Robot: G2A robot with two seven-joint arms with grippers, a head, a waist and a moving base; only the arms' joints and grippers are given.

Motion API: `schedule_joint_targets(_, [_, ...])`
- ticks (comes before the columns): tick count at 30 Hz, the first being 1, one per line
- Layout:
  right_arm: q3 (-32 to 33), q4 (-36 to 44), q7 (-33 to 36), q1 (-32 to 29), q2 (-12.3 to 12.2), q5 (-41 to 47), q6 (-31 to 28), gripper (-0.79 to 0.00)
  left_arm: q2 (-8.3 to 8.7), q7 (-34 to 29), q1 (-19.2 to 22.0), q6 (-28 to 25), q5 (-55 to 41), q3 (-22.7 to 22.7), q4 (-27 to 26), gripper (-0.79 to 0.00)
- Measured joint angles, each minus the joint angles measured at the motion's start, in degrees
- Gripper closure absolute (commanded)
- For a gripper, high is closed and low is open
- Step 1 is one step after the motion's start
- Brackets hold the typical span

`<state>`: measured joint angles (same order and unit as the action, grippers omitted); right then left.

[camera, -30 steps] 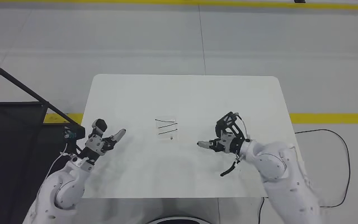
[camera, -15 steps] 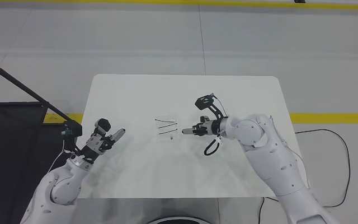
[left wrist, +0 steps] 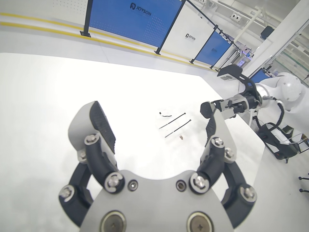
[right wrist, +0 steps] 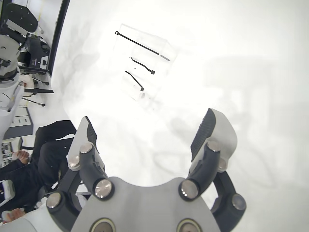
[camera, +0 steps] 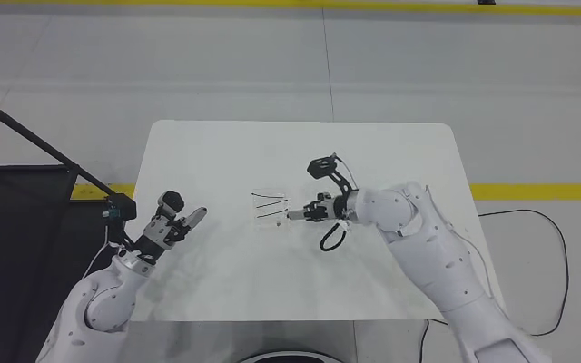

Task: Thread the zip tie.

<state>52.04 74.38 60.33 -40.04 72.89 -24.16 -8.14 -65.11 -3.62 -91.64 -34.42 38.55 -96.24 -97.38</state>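
Observation:
Three black zip ties [camera: 270,203] lie side by side on a clear sheet [camera: 258,222] at the middle of the white table [camera: 408,145]. In the right wrist view they are a long tie [right wrist: 137,43], a bent one [right wrist: 142,65] and a shorter one [right wrist: 134,79]. My right gripper [camera: 292,215] hovers open just beside the ties, nothing between its fingers [right wrist: 148,119]. Toward the table's left front my left gripper [camera: 184,207] stands open and empty [left wrist: 154,111], well apart from the ties [left wrist: 172,120], facing the right gripper [left wrist: 207,107].
A black frame [camera: 36,145] and dark panel stand off the table's left side. A small brown speck [left wrist: 181,137] lies by the ties. A black cable loop [camera: 331,238] hangs from the right wrist. Bare table surrounds the sheet.
My right arm has swung from the table's right front over to the zip ties, its gripper still open. The left gripper has barely shifted.

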Motion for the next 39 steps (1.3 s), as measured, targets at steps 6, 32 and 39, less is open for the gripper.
schedule_joint_targets(6, [-4.0, -9.1, 1.4, 5.9, 2.3, 6.0, -1.6, -0.643, -0.05, 0.2, -0.3, 1.0, -0.5, 0.0, -0.2, -0.785])
schedule_joint_targets(32, [-12.7, -36.3, -0.3, 18.7, 10.8, 17.1, -6.9, -0.342, -0.05, 0.2, -0.3, 0.9, -0.5, 0.0, -0.2, -0.785])
schedule_joint_targets(39, [-13.6, -39.5, 0.0, 20.0, 12.3, 17.7, -7.8, -0.317, -0.05, 0.2, -0.3, 0.9, -0.5, 0.0, -0.2, -0.785])
